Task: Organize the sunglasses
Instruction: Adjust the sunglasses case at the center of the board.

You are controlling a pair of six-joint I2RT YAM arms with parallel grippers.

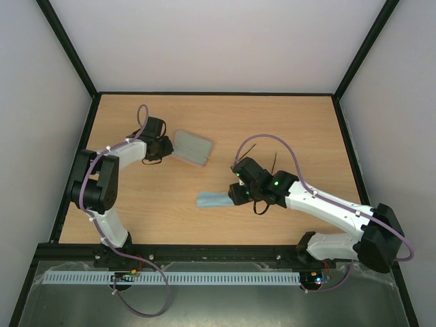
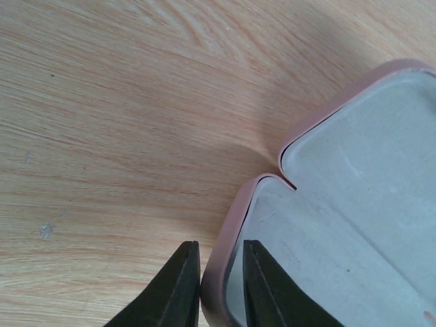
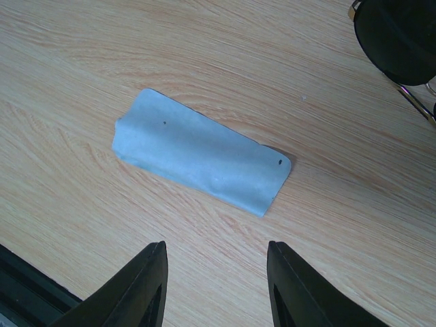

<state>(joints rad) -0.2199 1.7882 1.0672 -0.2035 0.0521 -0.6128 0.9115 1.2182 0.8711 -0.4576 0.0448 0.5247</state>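
The sunglasses show as one dark lens at the top right of the right wrist view. In the top view only their thin arms stick out from under the right wrist. The pink case lies open, grey lining up, at the back left of the table. My left gripper is open around the case's near rim, one finger inside and one outside. My right gripper is open and empty, just above the wood near the light blue cloth.
The cloth lies partly folded at mid-table, left of the right gripper. A black frame edges the wooden table, with white walls behind. A dark rail runs along the near edge.
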